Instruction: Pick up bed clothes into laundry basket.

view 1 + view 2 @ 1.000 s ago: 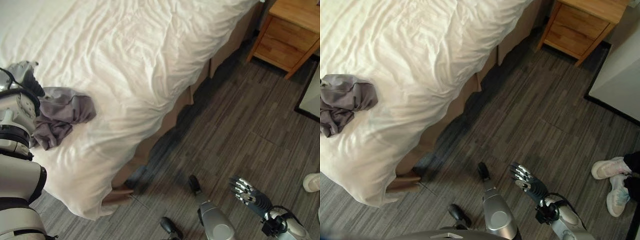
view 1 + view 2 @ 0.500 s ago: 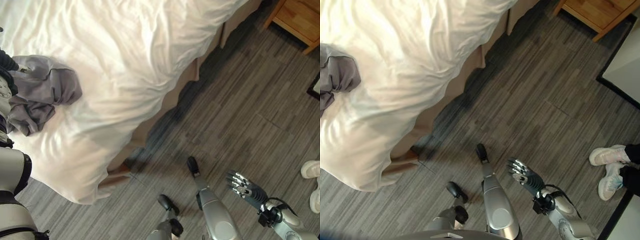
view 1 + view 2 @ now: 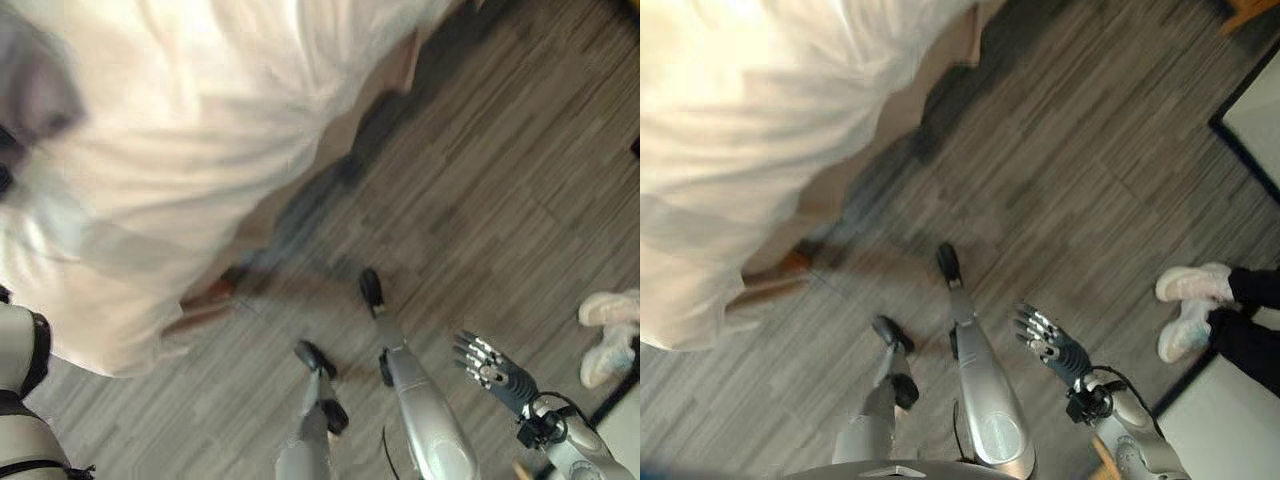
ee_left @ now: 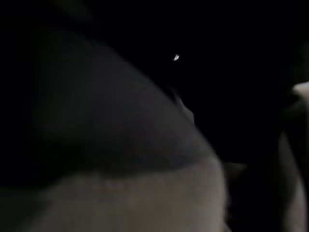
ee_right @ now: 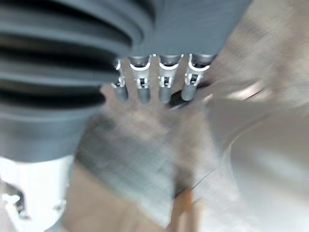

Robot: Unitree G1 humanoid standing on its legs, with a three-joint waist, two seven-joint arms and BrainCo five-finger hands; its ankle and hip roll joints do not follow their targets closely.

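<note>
Floor, left eye view: grey wood-pattern planks [image 3: 500, 190] fill the right and lower part of the scene.
Bed, left eye view: a bed [image 3: 200, 130] under a rumpled white sheet takes the upper left, its corner hanging down toward the floor.
Clothes, left eye view: a grey garment [image 3: 35, 85] lies on the sheet at the far left edge, blurred; whether the left hand touches it I cannot tell.
Right hand, left eye view: the right hand [image 3: 490, 367] hangs low at the right over bare floor, fingers spread and straight, holding nothing, well apart from the bed.
Person, left eye view: a pair of white shoes [image 3: 608, 335] stands at the right edge.
Right eye view: same floor and bed corner; right hand [image 3: 1048, 340] released over the planks; the shoes [image 3: 1192, 310] meet a dark trouser leg [image 3: 1252, 320].
Left wrist view: almost all dark, with a pale blurred shape below; the left hand's state cannot be told.
Right wrist view: dark ribbed cover with straight fingers [image 5: 164, 82] in a row, floor past them.
</note>
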